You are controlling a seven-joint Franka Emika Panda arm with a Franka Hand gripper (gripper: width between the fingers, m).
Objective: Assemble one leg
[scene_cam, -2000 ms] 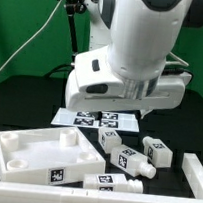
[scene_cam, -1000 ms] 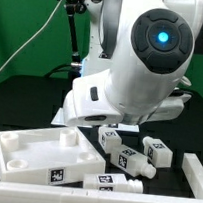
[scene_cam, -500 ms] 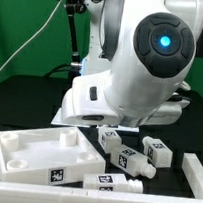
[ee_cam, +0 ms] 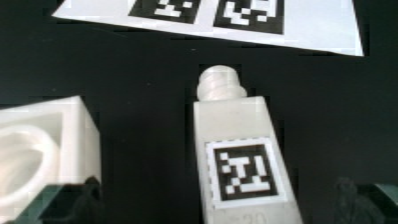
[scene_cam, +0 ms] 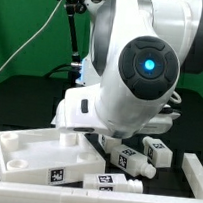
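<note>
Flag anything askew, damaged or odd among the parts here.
Nothing stands out. The leg below the open gripper lies flat, tag up, intact; the other legs lie loose at mixed angles beside the white square panel. No breakage visible.

- leg (ee_cam: 228,140): white plastic, smooth, matt; printed black-and-white tag.
- worktop (ee_cam: 125,75): black, matt.
- marker board (ee_cam: 329,28): flat white, matt.
- arm shell (scene_cam: 97,101): glossy white plastic.
- panel (scene_cam: 36,134): smooth white plastic.
</note>
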